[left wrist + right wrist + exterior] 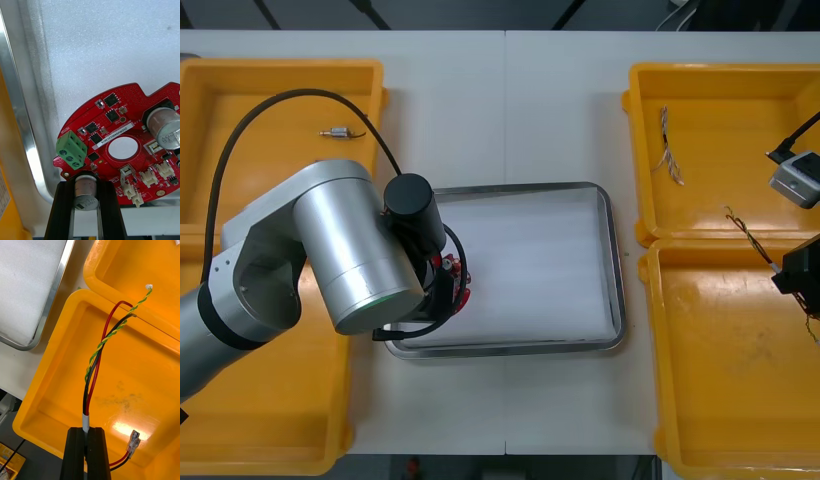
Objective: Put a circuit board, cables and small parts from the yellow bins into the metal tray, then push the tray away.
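The left gripper [86,186] pinches the metal cylinder [86,197] of a round red circuit board [112,112] over the white floor of the metal tray [22,123], beside its corner rim on the light table [510,110], while the right gripper [89,432] clamps red, black and twisted yellow-green cables [98,352] above a yellow bin [142,382].

My front camera looks steeply down on the table [560,100], with the metal tray [613,260] central and yellow bins [720,110] at 3 and 9 o'clock. My left wrist camera sits close over the circuit board [112,123] inside that tray. My right wrist camera looks along its cable [98,352] from farther off, above one of the yellow bins, and also catches one corner of the tray.
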Robot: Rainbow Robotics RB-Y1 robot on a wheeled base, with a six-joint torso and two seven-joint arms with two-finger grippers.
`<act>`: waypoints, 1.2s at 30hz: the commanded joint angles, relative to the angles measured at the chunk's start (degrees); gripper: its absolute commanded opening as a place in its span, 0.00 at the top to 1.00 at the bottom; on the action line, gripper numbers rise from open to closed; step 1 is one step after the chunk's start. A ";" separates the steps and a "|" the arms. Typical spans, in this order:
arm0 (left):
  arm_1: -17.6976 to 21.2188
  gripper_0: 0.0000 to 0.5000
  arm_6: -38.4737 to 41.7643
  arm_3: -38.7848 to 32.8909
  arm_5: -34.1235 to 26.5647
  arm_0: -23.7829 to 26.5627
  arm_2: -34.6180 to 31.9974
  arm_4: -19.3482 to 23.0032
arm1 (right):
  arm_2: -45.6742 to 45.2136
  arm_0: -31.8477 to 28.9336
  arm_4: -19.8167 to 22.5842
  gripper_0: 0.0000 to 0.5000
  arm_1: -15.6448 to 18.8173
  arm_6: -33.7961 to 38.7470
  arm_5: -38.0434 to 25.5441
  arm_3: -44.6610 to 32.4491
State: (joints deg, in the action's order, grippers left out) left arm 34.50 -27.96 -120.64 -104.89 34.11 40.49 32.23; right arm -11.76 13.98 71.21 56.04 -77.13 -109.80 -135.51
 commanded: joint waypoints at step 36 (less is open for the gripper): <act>-1.71 0.36 3.35 4.36 4.43 2.10 7.41 -3.84 | 0.24 0.52 0.51 1.00 2.14 -1.53 -0.20 -1.25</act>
State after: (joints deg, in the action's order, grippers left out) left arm 33.89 -27.95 -115.61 -101.04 34.16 47.16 29.08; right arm -11.76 13.98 71.21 56.04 -77.13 -109.80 -135.51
